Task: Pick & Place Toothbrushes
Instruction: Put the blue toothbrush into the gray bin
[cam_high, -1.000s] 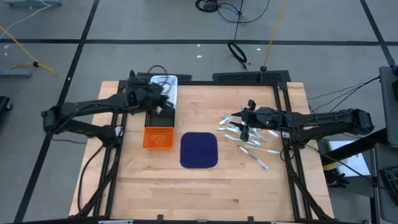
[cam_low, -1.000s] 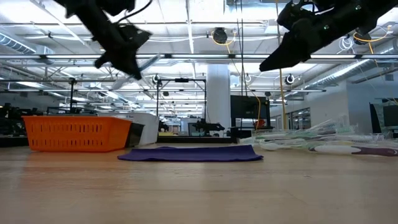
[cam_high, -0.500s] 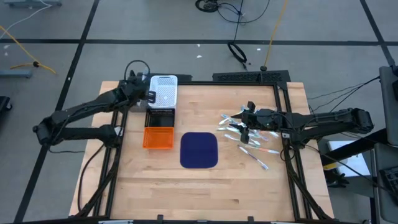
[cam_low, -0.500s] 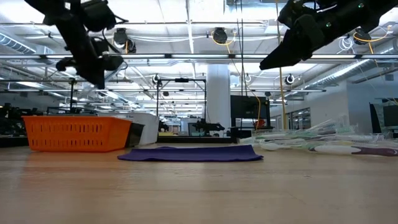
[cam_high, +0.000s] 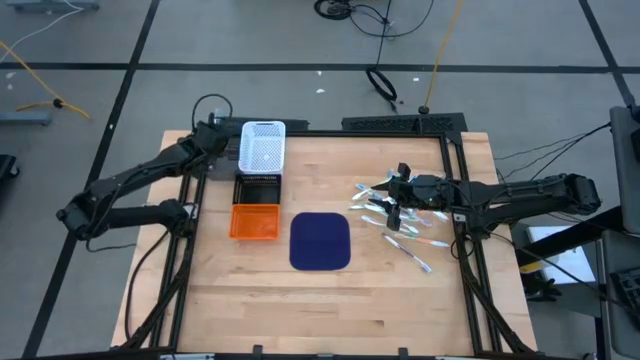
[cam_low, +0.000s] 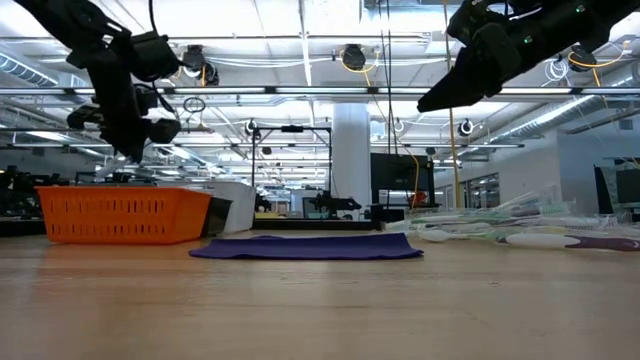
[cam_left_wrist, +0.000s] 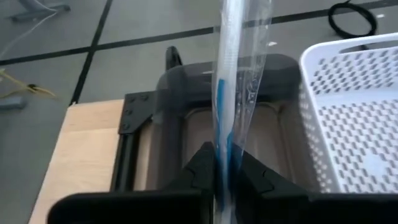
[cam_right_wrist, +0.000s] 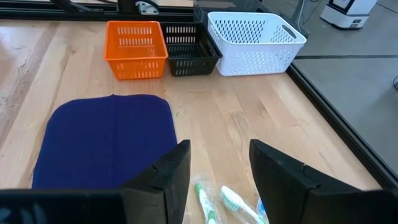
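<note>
While the left gripper (cam_left_wrist: 225, 171) hangs off the table's far-left corner, just left of the white basket (cam_high: 262, 145), its jaws are clamped on a wrapped toothbrush (cam_left_wrist: 231, 81) w/ a blue handle, sticking out past the fingertips. Right gripper (cam_high: 397, 196) hovers over the toothbrushes (cam_high: 395, 222) scattered on the right side of the table, jaws spread apart w/ nothing between them. Black basket (cam_high: 257, 187) and orange basket (cam_high: 254, 222) sit in a row nearer than the white one, and the dark blue mat (cam_high: 320, 241) lies btwn the orange basket and the pile.
</note>
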